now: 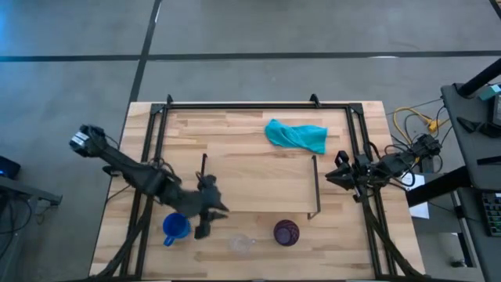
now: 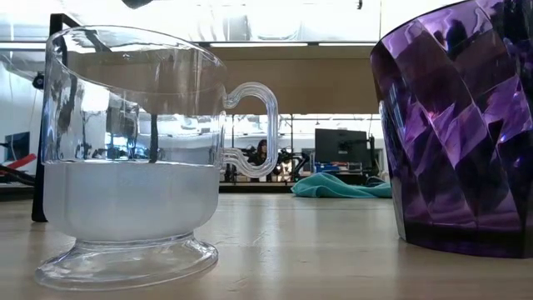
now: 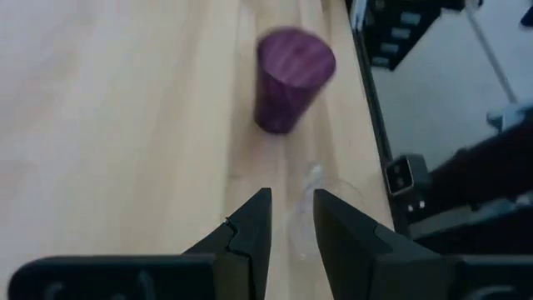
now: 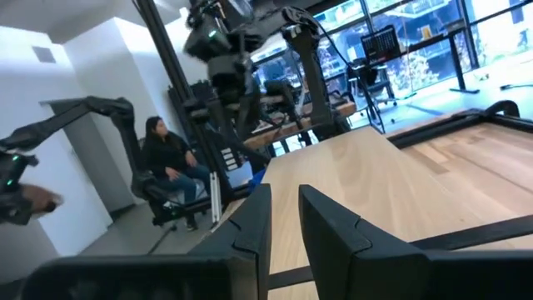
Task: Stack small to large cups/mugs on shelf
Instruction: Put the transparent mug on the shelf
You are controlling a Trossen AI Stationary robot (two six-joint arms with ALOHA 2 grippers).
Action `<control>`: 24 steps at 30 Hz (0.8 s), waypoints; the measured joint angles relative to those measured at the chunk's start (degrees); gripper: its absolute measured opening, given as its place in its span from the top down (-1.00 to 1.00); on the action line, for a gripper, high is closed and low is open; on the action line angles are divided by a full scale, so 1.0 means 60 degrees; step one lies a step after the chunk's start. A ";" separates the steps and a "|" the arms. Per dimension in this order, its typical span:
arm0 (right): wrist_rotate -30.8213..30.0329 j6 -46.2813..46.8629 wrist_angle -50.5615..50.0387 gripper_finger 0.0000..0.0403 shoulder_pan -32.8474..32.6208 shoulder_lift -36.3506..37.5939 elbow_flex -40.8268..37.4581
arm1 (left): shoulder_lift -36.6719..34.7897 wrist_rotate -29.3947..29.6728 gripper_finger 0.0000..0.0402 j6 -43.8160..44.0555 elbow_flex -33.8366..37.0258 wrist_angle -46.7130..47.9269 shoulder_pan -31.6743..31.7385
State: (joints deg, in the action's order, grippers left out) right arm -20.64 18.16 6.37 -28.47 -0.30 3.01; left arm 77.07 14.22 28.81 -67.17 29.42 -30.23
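**High view: left pincer lined up on the glass cup, miss and knock risks**

Left pincer point(image 1: 210, 217) is in the air by the shelf's front left corner, between the blue mug point(image 1: 175, 228) and the clear glass cup point(image 1: 241, 244). Left wrist view shows its fingers point(image 3: 250, 229) slightly parted with nothing between them, the glass beyond the tips and the purple cup point(image 3: 287, 77) further along the same line. All three cups stand on the tabletop in front of the shelf point(image 1: 258, 182); none is on it yet. Teal cloth point(image 1: 296, 135) lies behind the shelf, out of the way.

Risks, as I judge them:
- Gap looks narrower than the glass. Advancing like this would shove it toward the purple cup or off the front edge.
- Clear glass is hard to see, and a rim grip could slip.
- Blue mug is just beside the arm; a swing could clip it.
- Shelf's rod legs sit close to the lift path.

Right pincer point(image 1: 341, 174) waits at the tabletop's right side, fingers slightly apart and empty.
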 joint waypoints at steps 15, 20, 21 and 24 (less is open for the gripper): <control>0.0004 0.0551 -0.0002 0.71 -0.0002 0.0000 0.0000 | 0.2882 -0.0819 0.62 0.0379 -0.2437 0.1125 -0.0408; 0.0004 0.0828 -0.0004 0.71 -0.0002 -0.0047 0.0000 | 0.2792 -0.0823 0.62 0.0653 -0.2334 0.2054 -0.0408; 0.0007 0.0828 -0.0007 0.71 -0.0001 -0.0047 0.0000 | 0.2792 -0.0823 0.62 0.0653 -0.2324 0.2133 -0.0405; 0.0004 0.0841 -0.0001 0.71 -0.0004 -0.0047 0.0000 | 0.2801 -0.0839 0.62 0.0702 -0.2226 0.2185 -0.0402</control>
State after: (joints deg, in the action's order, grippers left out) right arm -20.62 23.20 6.37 -28.49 -0.58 3.01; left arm 93.88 9.18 33.02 -80.53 42.53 -32.64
